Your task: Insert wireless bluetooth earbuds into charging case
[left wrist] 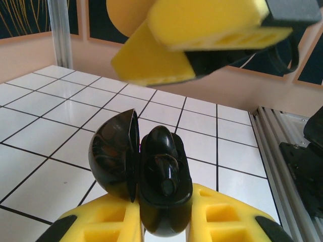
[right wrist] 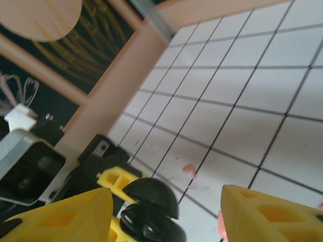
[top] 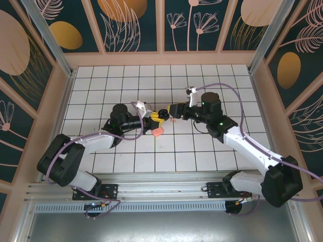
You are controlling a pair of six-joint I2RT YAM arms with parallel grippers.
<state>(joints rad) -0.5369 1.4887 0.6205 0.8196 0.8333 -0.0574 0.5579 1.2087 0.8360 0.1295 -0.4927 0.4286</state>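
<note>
The left tool (left wrist: 164, 224) is clamped on an open black clamshell (left wrist: 146, 201), its lid swung aside so the cavity faces the other arm. A dark earbud-like piece (left wrist: 165, 176) seems to be seated inside. The right tool (right wrist: 166, 212) hovers just beyond the clamshell, jaws apart and empty. The salmon-pink block (top: 157, 132) lies just beside the clamshell, on its near side, on the white gridded tabletop (top: 126, 80). Dark leaf-patterned walls (top: 133, 25) enclose it.
</note>
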